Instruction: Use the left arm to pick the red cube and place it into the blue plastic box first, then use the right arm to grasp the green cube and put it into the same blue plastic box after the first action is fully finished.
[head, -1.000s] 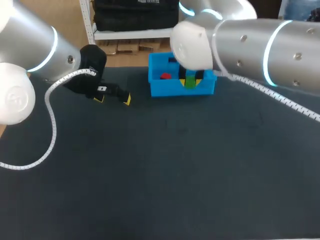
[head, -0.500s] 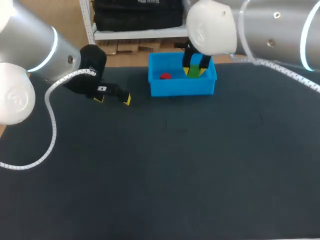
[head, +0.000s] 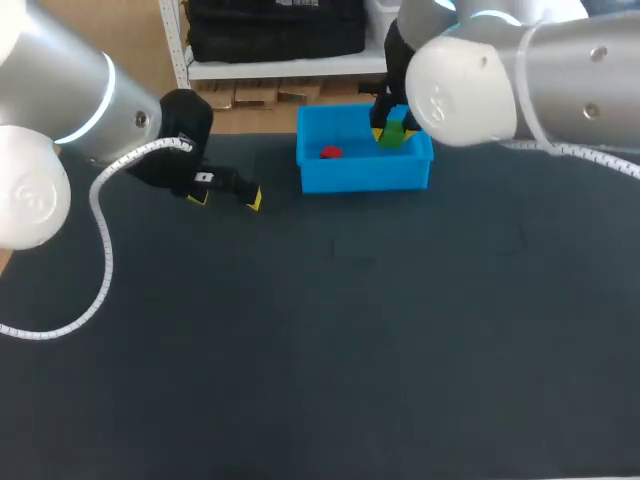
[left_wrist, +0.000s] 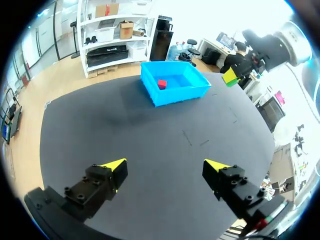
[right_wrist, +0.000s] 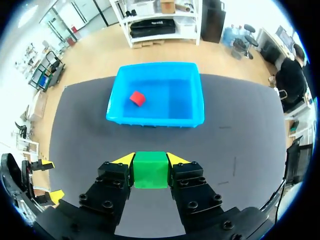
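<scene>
In the last 1 second the right gripper (right_wrist: 150, 159) has climbed from low by the blue plastic box (right_wrist: 155, 120) to well above it, its fingers clamped on the green cube (right_wrist: 150, 172). The box lies ahead of it and below, with the red cube (right_wrist: 137, 98) already inside. The left gripper (left_wrist: 165, 166) hangs with fingers apart, empty. Step 1 looks finished to me; the green cube still needs carrying forward and releasing.

Smooth plastic blue box (head: 362, 175); matt dark table (head: 350, 350), seemingly cloth-covered.
</scene>
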